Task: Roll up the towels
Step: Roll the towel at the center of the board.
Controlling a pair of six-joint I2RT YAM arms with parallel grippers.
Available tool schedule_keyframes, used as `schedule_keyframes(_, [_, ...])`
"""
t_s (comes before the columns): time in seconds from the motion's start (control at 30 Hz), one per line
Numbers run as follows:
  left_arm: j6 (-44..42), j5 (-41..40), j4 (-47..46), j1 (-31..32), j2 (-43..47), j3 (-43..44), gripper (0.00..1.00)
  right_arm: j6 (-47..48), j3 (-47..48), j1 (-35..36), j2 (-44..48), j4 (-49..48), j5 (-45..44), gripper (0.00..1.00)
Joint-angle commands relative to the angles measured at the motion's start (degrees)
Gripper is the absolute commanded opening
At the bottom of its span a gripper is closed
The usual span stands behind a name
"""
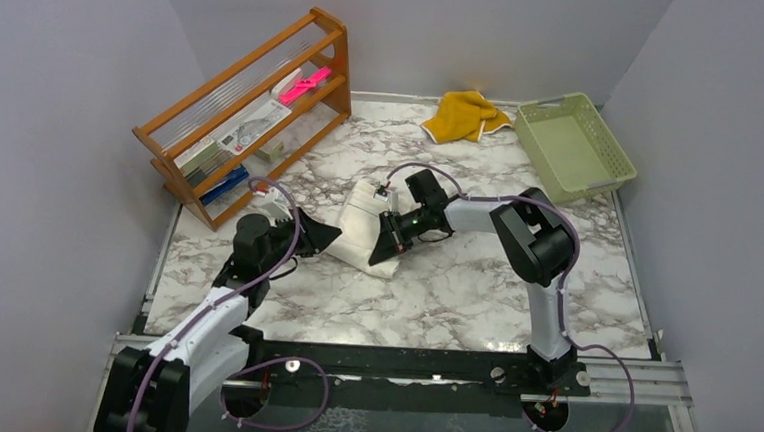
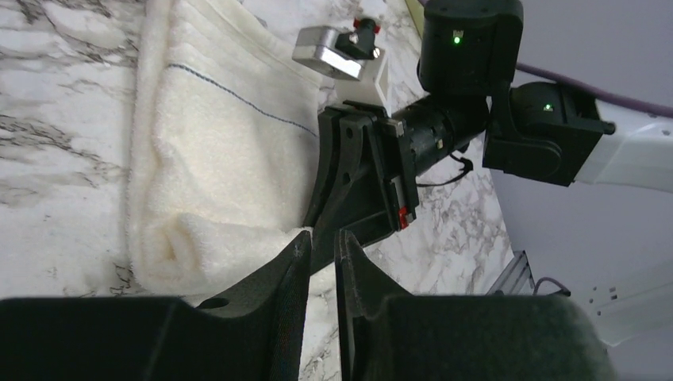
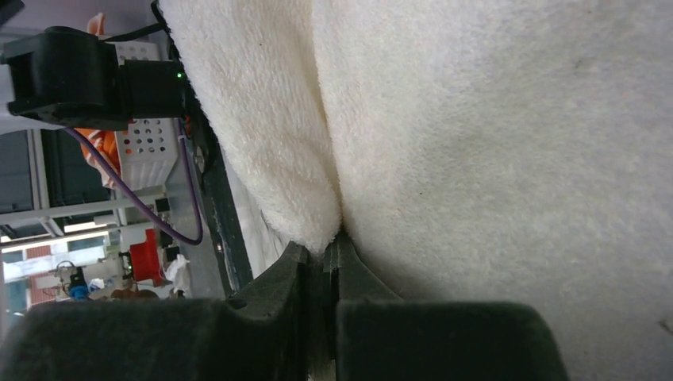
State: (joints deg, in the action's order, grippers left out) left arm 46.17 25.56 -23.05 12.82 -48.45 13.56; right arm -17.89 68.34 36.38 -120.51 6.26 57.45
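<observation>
Right gripper (image 3: 327,248) is clenched on a fold of the white towel (image 1: 362,225), out on the marble tabletop (image 1: 474,292). That towel lies mid-tabletop between the two arms, still mostly flat, with only its near edge turned over. Yellow towel (image 1: 464,116) sits crumpled at the far edge, well apart, beside the basket (image 1: 573,143). Left gripper (image 2: 321,238) hovers at the towel's end, jaws slightly parted, holding nothing. The step looks like starting the white roll. Next, the right should let go without pulling it loose, then carry on rolling the white one.

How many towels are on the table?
2. A cream-white towel lies mid-table, pinched by the right hand; a mustard-yellow towel sits crumpled at the far edge beside the green basket.
</observation>
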Motion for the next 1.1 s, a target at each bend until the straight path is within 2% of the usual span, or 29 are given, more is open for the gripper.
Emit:
schedule_keyframes(0.0, [-0.16,1.9,-6.64,3.47,-5.68,-0.27,0.2,-2.07,2.54,0.26,-2.21,3.38,1.57,0.01])
schedule_keyframes(0.13, [-1.25,0.61,-7.69,7.03,-14.21,2.05,0.14,-3.21,3.02,0.27,-3.5,3.2,0.69,0.01])
schedule_keyframes(0.23, [-0.78,-0.39,-9.1,7.22,-19.86,2.77,0.09,-3.82,3.09,0.26,-4.27,2.85,0.85,0.01])
schedule_keyframes(0.43, [-0.54,-3.51,-13.14,7.15,-26.8,3.27,0.08,-3.9,2.58,0.27,-4.56,2.42,0.81,0.02])
schedule_keyframes(0.6, [-1.23,-8.55,-13.2,4.85,-32.11,2.82,0.02,0.52,2.97,0.23,-3.29,5.78,-2.66,0.17])
schedule_keyframes(0.73, [-1.93,-8.98,-13.12,3.71,-34.84,2.23,0.0,3.73,2.13,0.26,0.58,5.21,-7.52,0.2])
schedule_keyframes(0.77, [-2.03,-9.03,-13.16,3.71,-35.16,2.17,0.0,4.23,1.5,0.29,2.89,4.27,-10.22,0.23])
schedule_keyframes(0.8, [-2.13,-9.11,-13.15,3.7,-35.57,2.1,0.0,4.65,0.6,0.37,4.82,2.73,-12.55,0.34])
schedule_keyframes(0.83, [-2.26,-9.17,-13.16,3.7,-35.97,2.02,0.0,5.23,-0.43,0.44,6.8,0.98,-14.44,0.58])
schedule_keyframes(0.87, [-2.31,-9.07,-13.13,3.7,-36.46,2.07,0.0,5.99,-1.29,0.71,8.98,-0.29,-16.47,0.88])
schedule_keyframes(0.9, [-2.39,-8.93,-13.15,3.7,-36.91,2.07,0.0,7.15,-1.86,0.95,10.76,-1.23,-18.15,0.93])
schedule_keyframes(1.07, [-2.79,-8.1,-13.14,3.7,-39.43,2.83,0.0,15.4,-5.68,4.07,19.95,-6.56,-29.66,0.94])
